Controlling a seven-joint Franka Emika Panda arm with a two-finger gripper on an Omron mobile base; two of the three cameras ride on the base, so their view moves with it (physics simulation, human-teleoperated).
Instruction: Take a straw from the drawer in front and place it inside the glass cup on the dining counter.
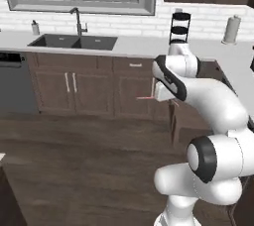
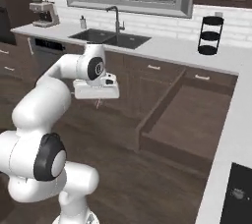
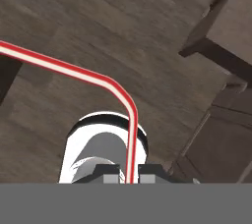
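Gripping the straw [image 3: 74, 70] between its tips, my end effector [image 3: 130, 173] is clamped tight — I see the bent red-pink length angle away above the wooden floor [image 3: 98, 16]. Beside it, the drawer [image 2: 192, 115] stands pulled open — well clear of the arm.

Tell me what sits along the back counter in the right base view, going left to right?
Coffee machine → soap bottle → tap over the sink → black tiered stand.
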